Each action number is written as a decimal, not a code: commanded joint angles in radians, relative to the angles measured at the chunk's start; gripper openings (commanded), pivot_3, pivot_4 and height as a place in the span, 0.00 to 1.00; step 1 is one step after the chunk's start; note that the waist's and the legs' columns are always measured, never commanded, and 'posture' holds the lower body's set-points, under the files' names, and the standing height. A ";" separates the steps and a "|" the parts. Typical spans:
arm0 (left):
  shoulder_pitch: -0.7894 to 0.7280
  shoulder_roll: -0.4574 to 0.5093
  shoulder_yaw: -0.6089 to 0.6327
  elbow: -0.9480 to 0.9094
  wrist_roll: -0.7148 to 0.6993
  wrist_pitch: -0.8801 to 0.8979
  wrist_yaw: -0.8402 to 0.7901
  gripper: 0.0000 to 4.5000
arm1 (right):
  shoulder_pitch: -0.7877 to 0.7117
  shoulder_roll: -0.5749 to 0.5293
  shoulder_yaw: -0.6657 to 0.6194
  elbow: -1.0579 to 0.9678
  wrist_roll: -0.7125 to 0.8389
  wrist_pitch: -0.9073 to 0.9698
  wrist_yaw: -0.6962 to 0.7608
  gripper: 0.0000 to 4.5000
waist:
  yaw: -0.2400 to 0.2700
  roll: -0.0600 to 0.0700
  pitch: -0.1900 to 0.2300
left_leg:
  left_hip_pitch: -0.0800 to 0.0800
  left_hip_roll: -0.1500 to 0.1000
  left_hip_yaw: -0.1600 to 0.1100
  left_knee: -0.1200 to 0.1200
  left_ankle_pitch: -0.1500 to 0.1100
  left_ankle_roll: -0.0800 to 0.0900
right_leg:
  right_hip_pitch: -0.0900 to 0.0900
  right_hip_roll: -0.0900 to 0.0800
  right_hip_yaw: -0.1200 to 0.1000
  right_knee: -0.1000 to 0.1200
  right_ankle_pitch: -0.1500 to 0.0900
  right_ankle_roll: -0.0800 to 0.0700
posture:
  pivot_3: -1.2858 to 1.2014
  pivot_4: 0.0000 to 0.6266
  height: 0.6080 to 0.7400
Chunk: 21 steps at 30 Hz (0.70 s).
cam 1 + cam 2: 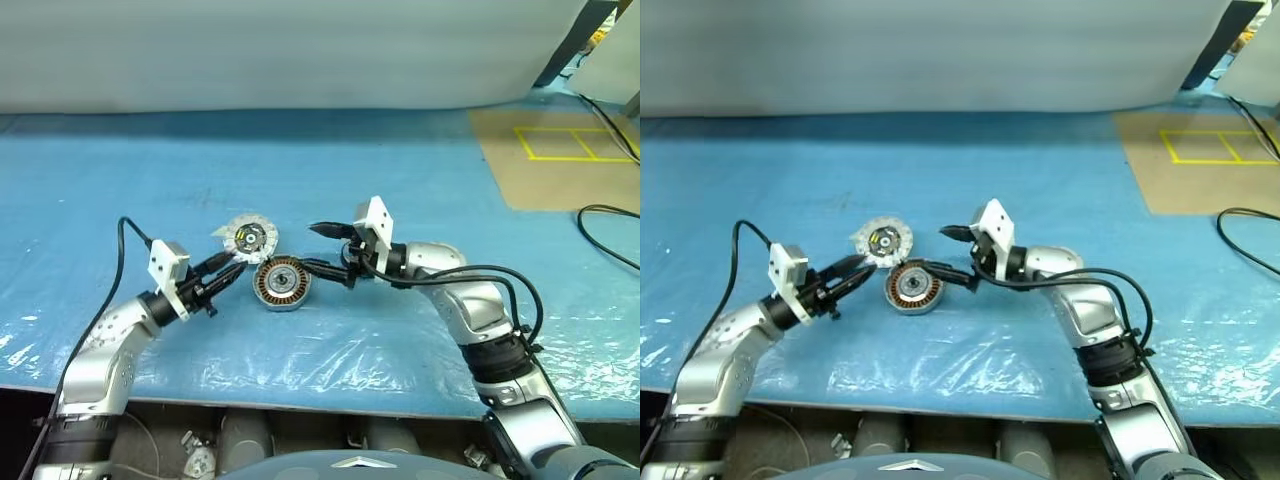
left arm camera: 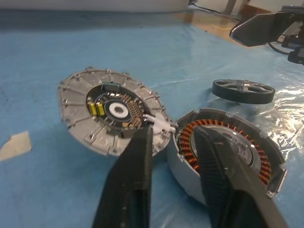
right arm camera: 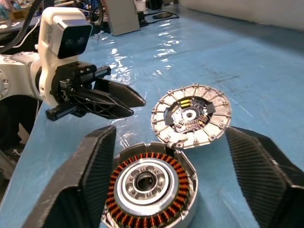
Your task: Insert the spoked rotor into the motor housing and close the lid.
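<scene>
On blue plastic sheeting (image 1: pixel 400 330), your right gripper (image 1: pixel 330 250) spreads wide near the copper-wound silver motor housing (image 1: pixel 281 283) (ribbed silver lid (image 1: pixel 248 239) leaning against it); left gripper (image 1: pixel 228 270) fingers slightly apart, empty.

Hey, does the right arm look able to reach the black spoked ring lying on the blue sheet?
Probably yes. The black spoked ring lies flat in the open beyond the copper-wound housing; the right gripper, jaws wide, hangs nearby with nothing lying between them.
</scene>
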 commanded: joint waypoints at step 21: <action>0.190 -0.021 0.044 -0.199 -0.020 -0.050 0.071 0.00 | -0.094 0.123 0.201 0.249 -0.208 -0.130 0.040 0.01 | -0.007 0.000 0.000 | 0.000 0.000 0.000 0.001 0.000 0.000 | 0.000 0.000 0.001 0.000 0.000 0.000 | 0.52 0.24 1.00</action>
